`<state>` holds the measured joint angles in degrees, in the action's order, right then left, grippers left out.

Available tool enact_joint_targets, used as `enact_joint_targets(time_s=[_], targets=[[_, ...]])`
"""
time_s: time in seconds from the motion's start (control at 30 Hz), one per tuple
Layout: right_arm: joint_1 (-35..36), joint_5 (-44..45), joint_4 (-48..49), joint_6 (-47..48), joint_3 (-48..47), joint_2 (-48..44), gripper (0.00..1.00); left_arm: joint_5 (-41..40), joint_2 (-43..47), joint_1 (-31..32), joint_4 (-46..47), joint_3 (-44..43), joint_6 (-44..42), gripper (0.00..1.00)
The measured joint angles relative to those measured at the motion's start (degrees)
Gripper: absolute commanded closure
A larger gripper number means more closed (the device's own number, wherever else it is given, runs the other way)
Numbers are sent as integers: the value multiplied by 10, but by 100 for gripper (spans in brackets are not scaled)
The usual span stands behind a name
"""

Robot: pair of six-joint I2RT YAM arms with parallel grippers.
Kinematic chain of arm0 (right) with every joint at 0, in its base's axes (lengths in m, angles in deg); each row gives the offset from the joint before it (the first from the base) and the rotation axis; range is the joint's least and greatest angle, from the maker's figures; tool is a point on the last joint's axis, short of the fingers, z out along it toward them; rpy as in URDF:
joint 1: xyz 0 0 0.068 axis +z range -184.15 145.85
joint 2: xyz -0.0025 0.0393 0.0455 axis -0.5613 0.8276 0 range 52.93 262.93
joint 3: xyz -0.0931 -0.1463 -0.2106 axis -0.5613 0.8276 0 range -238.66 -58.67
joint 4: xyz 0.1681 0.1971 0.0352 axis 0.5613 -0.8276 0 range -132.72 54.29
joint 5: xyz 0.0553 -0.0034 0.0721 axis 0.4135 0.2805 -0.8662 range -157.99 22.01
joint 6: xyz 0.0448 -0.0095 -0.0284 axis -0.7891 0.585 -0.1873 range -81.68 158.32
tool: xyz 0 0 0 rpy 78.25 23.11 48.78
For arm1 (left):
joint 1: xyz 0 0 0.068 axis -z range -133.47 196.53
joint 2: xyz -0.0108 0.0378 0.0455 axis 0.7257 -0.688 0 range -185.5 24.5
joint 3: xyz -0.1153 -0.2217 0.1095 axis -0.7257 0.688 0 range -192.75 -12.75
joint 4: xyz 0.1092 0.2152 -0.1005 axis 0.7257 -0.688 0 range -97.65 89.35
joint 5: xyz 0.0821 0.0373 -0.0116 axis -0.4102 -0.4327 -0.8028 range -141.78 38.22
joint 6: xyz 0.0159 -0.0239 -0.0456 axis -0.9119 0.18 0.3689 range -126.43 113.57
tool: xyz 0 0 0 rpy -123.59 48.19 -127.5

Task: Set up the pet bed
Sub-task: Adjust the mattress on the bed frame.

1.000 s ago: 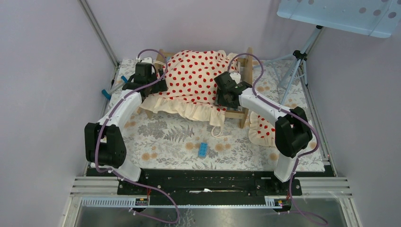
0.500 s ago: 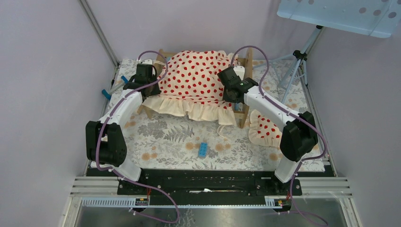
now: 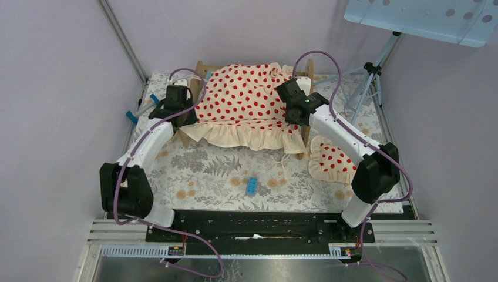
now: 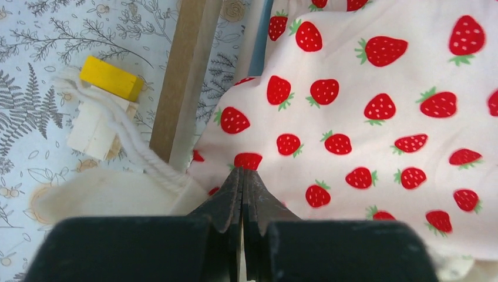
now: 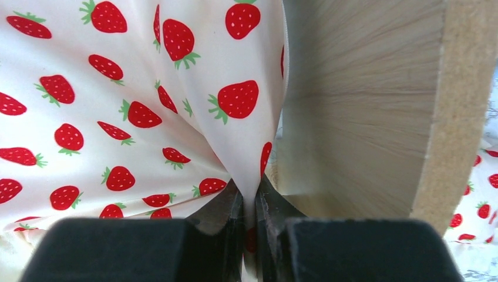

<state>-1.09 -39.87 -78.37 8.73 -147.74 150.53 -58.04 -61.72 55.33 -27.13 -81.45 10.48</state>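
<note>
Blue block (image 3: pixel 252 185) is lying by the table (image 3: pixel 199 167) near edge. Left gripper (image 4: pixel 242 176) is pinching the blanket (image 3: pixel 244 100) left side, jaws tight together. Right gripper (image 5: pixel 252 197) is pinching its right side. Pet bed (image 5: pixel 358 106) is standing at the far edge, under the blanket.

- The pet bed (image 5: pixel 352 106) stands at the far middle of the surface (image 3: pixel 205 170).
- The blanket (image 3: pixel 244 100) lies draped over the bed, hanging down its near side.
- The pillow (image 3: pixel 332 160) lies on the surface, right of the bed's near corner.
- A small brick (image 3: pixel 252 185) lies before the bed, well apart.
- The left claw (image 4: pixel 242 173) is at the blanket's left end.
- The right claw (image 5: pixel 249 197) is at its right end, beside the end board.
</note>
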Motion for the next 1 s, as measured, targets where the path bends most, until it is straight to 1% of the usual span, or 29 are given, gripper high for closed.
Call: enact_joint_targets(time_s=[0.27, 0.43, 0.53, 0.57, 0.63, 0.67, 0.7, 0.73, 0.8, 0.87, 1.0], targets=[[-4, 20, -8, 16, 0, 0, 86, 17, 85, 0, -7, 32, 24, 100], [-6, 18, -5, 28, 7, -3, 85, 18, 129, 0, -10, 45, 40, 100], [-6, 12, -2, 33, 13, -4, 83, 17, 155, 0, -10, 50, 46, 100], [-6, 11, -1, 35, 16, -4, 82, 17, 164, 0, -10, 53, 46, 96], [-6, 7, 1, 37, 20, -4, 79, 17, 174, 0, -11, 56, 46, 67], [-6, 5, 2, 39, 23, -4, 78, 17, 175, 0, -10, 56, 44, 58], [-6, 3, 3, 40, 24, -4, 77, 19, 174, 0, -9, 55, 43, 46], [-7, -1, 4, 41, 26, -4, 76, 23, 170, 0, -10, 54, 45, 40], [-7, -7, 7, 43, 29, -4, 74, 30, 153, 0, -10, 48, 37, 31], [-8, -14, 11, 44, 32, -4, 73, 40, 126, 0, -7, 33, 32, 25], [-9, -23, 15, 47, 37, -4, 72, 48, 79, 1, 10, 11, 23, 21]])
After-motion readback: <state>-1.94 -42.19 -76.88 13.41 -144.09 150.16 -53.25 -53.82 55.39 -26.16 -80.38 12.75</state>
